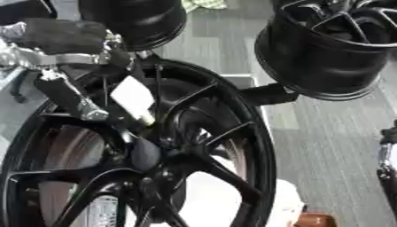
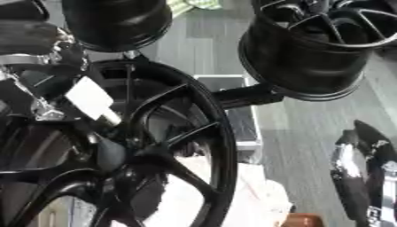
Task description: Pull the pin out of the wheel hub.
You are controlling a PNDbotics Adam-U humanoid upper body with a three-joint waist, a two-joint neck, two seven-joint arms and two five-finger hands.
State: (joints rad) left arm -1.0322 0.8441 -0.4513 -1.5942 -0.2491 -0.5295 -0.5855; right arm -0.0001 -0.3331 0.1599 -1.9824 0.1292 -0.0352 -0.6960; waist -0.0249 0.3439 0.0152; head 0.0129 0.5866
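In the left eye view I look down on a large black multi-spoke alloy wheel [image 1: 194, 159] that fills the near left of the scene; its hub [image 1: 159, 155] sits low in the middle of the spokes; my left hand [image 1: 116, 95], black with silver joints, comes in from the far left and reaches across above the spokes toward that hub; a white piece with a narrow tip shows at the hand; the hand's fingers [image 1: 143, 153] point at the hub centre, but I cannot tell whether they are closed on anything, and I cannot make out the pin itself among the dark parts; a second black wheel rim [image 1: 329, 48] hangs at the far right and a third dark rim [image 1: 136, 20] at the far middle, over a grey plank floor [image 1: 333, 146].

In the right eye view my right hand [image 2: 364, 177] shows at the near right edge, well apart from the big wheel; its fingers are too dark against the arm for me to tell their state; a black bracket [image 2: 244, 96] joins the far right rim toward the big wheel's edge.
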